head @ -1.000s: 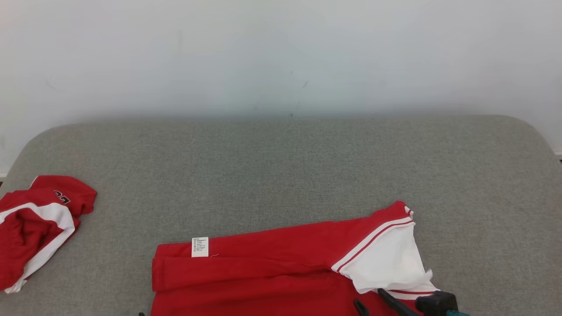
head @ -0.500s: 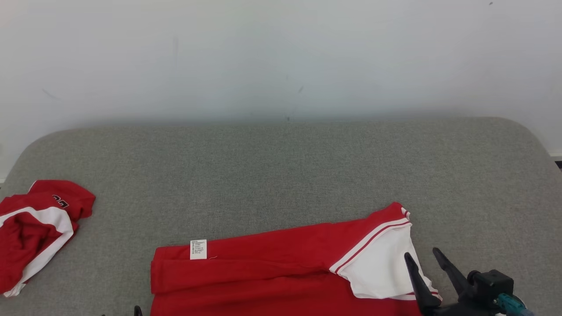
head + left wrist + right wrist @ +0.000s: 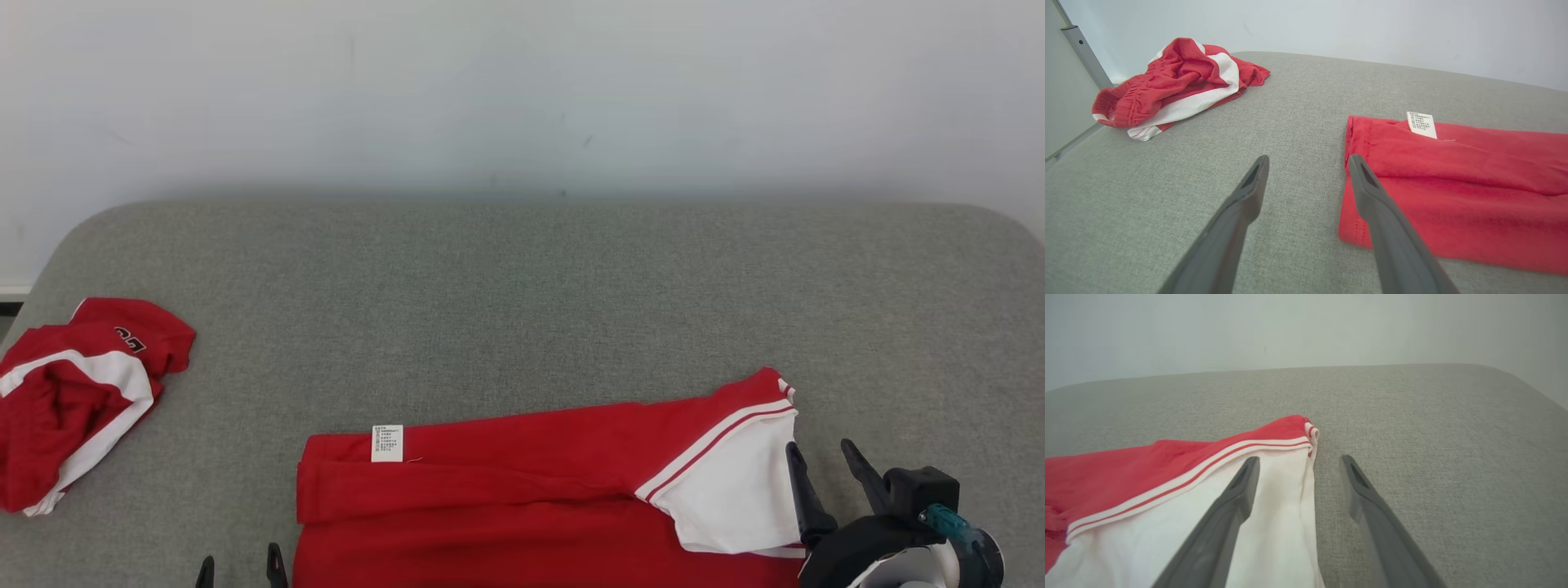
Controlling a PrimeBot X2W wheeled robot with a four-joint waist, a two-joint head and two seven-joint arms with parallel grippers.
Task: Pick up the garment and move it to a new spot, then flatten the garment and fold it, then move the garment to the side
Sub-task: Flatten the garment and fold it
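A red garment (image 3: 506, 490) with a white, red-striped end lies folded lengthwise near the front of the grey cushion (image 3: 522, 310); a white label (image 3: 387, 443) sits on its left end. In the left wrist view the garment (image 3: 1453, 188) has its left hem beside my open left gripper (image 3: 1308, 163). That left gripper (image 3: 239, 565) peeks up at the bottom edge, just left of the garment. My right gripper (image 3: 820, 453) stands open at the garment's white right end (image 3: 1274, 522), one finger over the cloth, the other over bare cushion (image 3: 1433, 457). Nothing is held.
A second red and white garment (image 3: 73, 400) lies crumpled at the cushion's left edge, seen also as a heap (image 3: 1175, 85) in the left wrist view. A pale wall (image 3: 522, 98) stands behind the cushion. The cushion's back half is bare but for the crumpled garment.
My right gripper has risen from the bottom edge to the garment's white end. The left fingertips have come further into the head view. The camera has shifted a little.
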